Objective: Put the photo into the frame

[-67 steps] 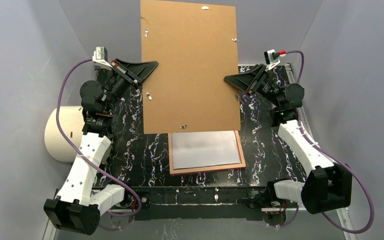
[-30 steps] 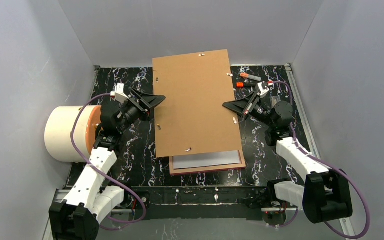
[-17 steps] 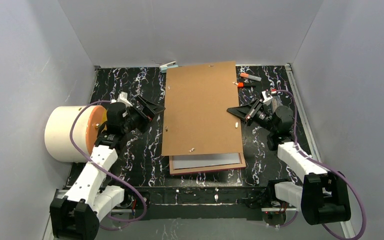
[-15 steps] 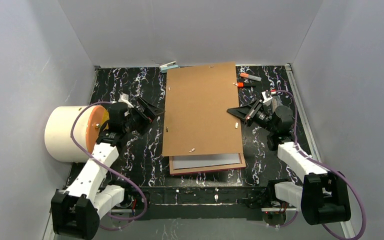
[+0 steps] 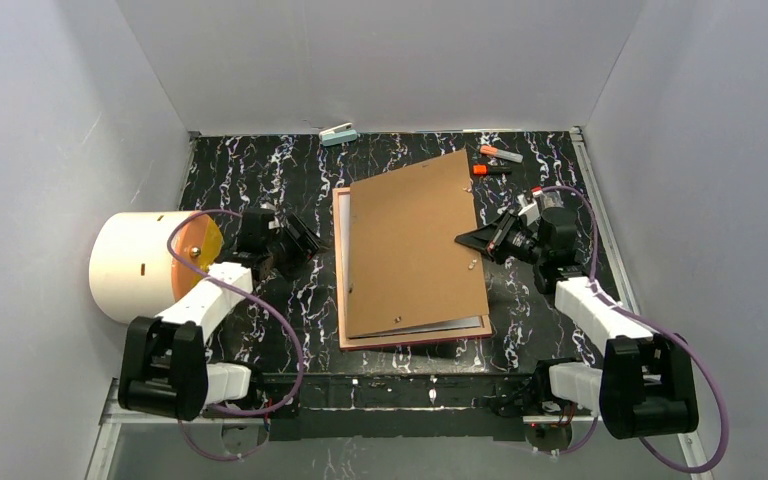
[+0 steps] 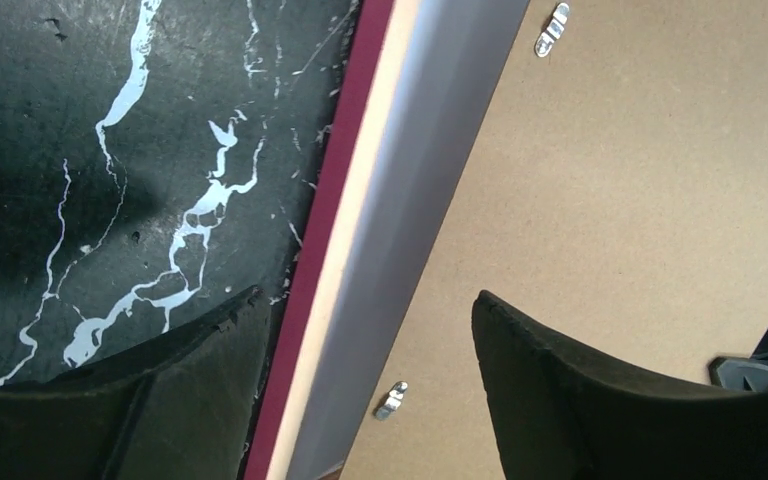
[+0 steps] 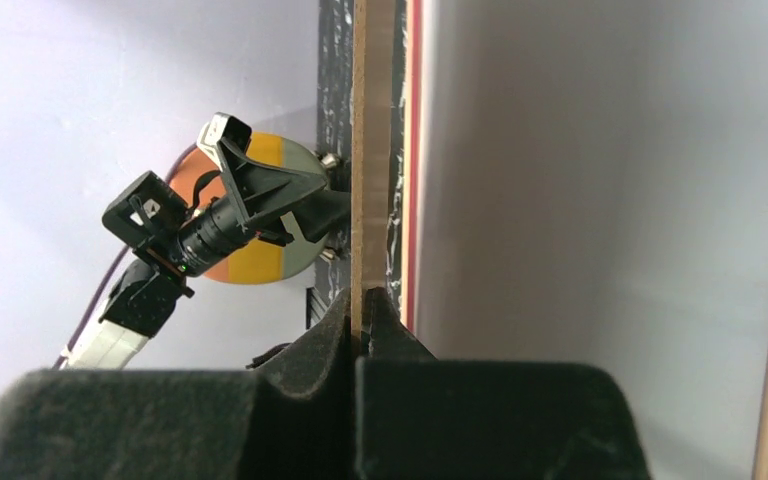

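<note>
Well, photo (image 6: 440, 130) inside frame (image 6: 340, 200), under backing board (image 5: 415, 250)

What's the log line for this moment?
left fingers: open, empty | right fingers: shut on backing board edge | board: skewed over frame | photo: in frame, white back up

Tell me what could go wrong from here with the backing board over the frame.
First, the backing board lies skewed across the frame. Only the right hand pinches it, at one edge, and the left hand is open and off it, so it may pivot and land crooked. Second, the photo shows as a bare strip beside the board, so a sliding board edge might push it out of place.
</note>
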Robot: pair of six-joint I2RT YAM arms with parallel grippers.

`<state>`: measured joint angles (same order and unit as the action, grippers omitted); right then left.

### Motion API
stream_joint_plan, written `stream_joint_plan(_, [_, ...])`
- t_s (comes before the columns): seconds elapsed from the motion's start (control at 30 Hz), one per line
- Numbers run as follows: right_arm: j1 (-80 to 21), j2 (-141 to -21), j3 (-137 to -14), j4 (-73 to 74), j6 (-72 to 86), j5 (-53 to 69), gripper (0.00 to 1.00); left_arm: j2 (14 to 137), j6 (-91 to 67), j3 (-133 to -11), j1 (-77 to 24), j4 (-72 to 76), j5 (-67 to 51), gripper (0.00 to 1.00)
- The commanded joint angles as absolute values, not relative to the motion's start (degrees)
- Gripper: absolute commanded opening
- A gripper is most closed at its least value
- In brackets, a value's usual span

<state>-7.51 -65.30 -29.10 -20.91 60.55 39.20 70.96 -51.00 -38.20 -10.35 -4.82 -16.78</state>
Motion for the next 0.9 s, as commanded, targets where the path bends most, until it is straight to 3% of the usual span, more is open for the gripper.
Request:
stream_joint_plan(0.0, [-7.22, -67.56, -32.99, -21.17, 55.33, 42.41, 0.01, 74.51, -49.84, -37.37, -10.72, -1.34, -19.15, 0.67])
stream_joint_plan(0.87, [-7.21, -79.06, -34.91, -30.72, 54.40, 47.38, 0.01, 89.10, -48.75, -41.72, -14.03, 2.89, -17.02, 0.37])
